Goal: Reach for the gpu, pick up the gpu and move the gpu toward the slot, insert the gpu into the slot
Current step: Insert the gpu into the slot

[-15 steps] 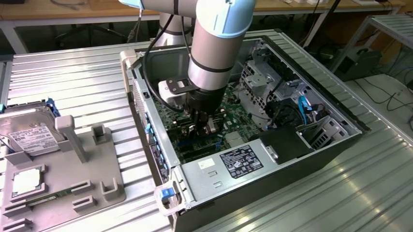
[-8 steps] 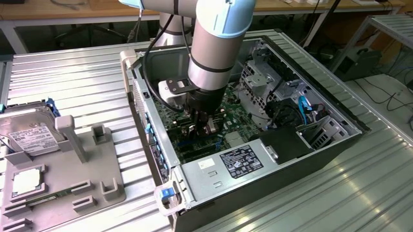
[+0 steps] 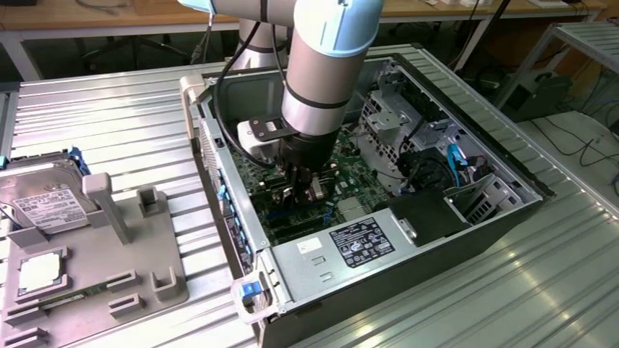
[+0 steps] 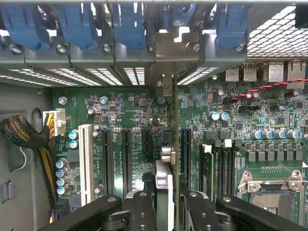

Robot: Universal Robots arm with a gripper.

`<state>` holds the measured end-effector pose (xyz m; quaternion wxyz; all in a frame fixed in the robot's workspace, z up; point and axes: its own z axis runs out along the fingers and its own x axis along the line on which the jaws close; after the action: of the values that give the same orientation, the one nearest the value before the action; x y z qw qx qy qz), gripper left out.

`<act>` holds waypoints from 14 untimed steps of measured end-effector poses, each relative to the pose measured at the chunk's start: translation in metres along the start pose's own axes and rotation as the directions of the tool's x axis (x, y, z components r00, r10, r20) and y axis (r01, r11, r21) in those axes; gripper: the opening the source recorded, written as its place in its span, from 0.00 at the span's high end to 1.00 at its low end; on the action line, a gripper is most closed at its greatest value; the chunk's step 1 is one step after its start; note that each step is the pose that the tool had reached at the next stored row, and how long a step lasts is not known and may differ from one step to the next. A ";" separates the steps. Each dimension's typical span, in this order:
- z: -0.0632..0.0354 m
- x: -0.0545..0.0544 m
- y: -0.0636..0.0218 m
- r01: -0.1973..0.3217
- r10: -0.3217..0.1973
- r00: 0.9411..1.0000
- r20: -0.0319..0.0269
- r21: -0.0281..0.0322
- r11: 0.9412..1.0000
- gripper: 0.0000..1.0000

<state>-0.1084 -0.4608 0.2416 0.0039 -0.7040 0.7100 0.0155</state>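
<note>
Your exterior view looks down from high and fairly far onto the open computer case [image 3: 387, 239]; your wrist view sits close inside, facing the motherboard [image 4: 144, 120] both share.

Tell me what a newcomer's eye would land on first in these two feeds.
In the exterior view, the big silver arm plunging into the open computer case, its gripper low over the green motherboard. In the wrist view, the gripper holds the gpu edge-on, standing upright over the motherboard among the expansion slots. A hard drive sits on the grey fixture at the exterior view's left.
</note>
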 end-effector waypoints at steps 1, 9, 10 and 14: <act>0.0000 0.000 0.0000 0.000 0.000 1.000 0.000 0.000 1.000 0.72; 0.0023 0.000 0.0003 0.000 0.000 1.000 -0.001 0.000 1.000 0.72; 0.0036 0.000 0.0004 0.000 0.000 1.000 -0.001 0.000 1.000 0.72; 0.0090 0.000 0.0008 0.000 0.000 1.000 -0.001 -0.001 1.000 0.72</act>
<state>-0.1094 -0.4606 0.2326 0.0034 -0.7041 0.7100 0.0154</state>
